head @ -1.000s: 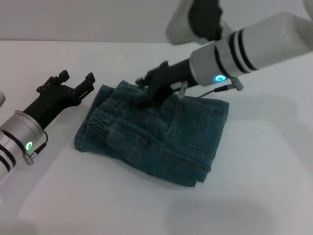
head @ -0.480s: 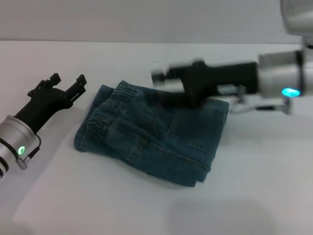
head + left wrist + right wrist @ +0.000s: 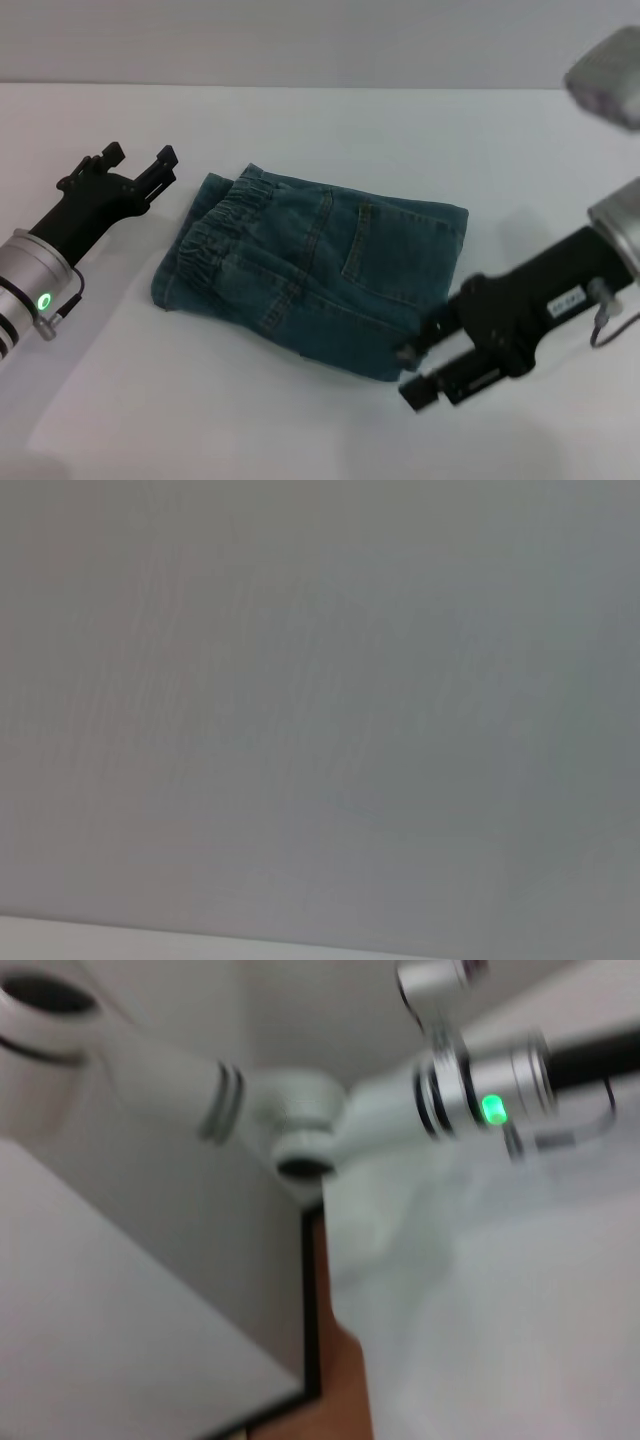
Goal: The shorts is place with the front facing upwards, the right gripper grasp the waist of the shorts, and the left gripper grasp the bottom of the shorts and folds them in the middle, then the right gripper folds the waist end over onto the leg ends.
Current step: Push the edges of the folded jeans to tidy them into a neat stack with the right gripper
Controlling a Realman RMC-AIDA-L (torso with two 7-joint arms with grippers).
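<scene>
Head view shows the black two-fingered left end effector (image 3: 135, 168) spread wide, holding nothing, just beside the folded blue-green denim shorts (image 3: 318, 268) on the white surface (image 3: 300, 420). The black right end effector (image 3: 418, 372), also empty and spread, hangs near the shorts' folded corner.

Small white label on right hand (image 3: 437, 365); text unreadable.

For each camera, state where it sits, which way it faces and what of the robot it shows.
Head view: on the head, looking down at the folded shorts on the table; shows the left end effector open and the right end effector.
Left wrist view: on the left wrist, facing a blank grey surface; no robot parts show.
Right wrist view: on the right wrist, facing the left arm.
Shared: head and right wrist views both show the left arm.
</scene>
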